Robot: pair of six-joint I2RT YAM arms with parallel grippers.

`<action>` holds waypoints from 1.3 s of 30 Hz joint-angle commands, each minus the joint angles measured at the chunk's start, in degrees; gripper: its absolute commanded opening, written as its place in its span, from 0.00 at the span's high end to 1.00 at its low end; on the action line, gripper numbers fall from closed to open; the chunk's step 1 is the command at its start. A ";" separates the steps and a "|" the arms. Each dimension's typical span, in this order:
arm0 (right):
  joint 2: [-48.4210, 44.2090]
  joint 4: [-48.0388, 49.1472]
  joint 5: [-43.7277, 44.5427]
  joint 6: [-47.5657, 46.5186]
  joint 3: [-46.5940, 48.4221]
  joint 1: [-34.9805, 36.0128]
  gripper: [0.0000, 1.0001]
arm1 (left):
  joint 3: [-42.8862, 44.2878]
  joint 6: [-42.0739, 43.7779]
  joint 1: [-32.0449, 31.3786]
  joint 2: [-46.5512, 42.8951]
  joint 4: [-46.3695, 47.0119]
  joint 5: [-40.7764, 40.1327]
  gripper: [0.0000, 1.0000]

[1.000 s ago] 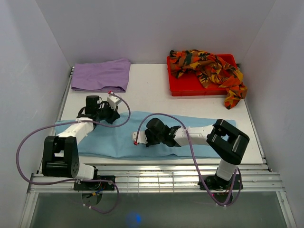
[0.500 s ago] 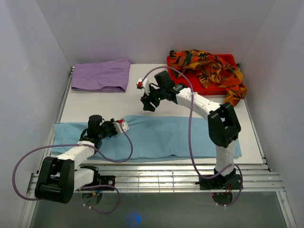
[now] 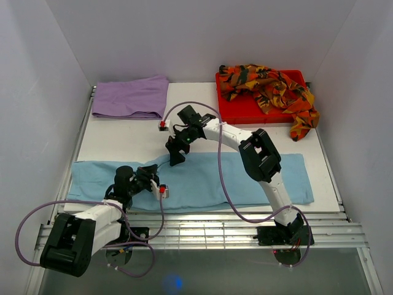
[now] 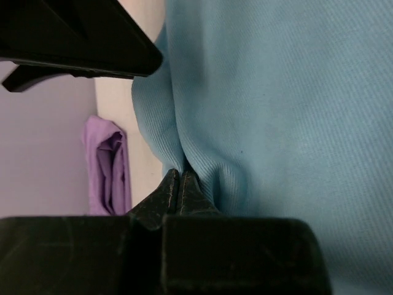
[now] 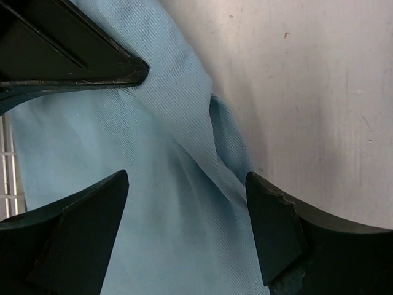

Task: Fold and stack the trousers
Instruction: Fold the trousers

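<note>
Left wrist: pincer [image 4: 178, 179] (closed) nips trousers [image 4: 282, 117].

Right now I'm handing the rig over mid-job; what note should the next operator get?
Left gripper: fingers shut on a ridge of the light blue trousers, left part.
Right gripper: open, empty, over that pair's far edge.
Blue pair spread lengthwise along the table's near side; lilac pair folded, far left; patterned pair heaped over the red bin, far right.
Done: lilac fold. Left: fold blue and patterned pairs, stack all three.
</note>
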 commanded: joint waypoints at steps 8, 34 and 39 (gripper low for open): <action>1.60 2.95 -7.28 7.23 3.02 -0.35 0.17 | -8.63 16.14 -0.35 -1.04 5.34 6.14 0.96; -6.65 22.89 1.85 9.86 -11.82 -0.17 0.92 | 11.92 -13.89 0.27 -21.95 -27.42 5.53 0.13; -10.43 33.78 8.17 11.63 -19.97 0.44 0.92 | 23.50 -37.16 0.62 -22.93 -39.55 -2.69 0.11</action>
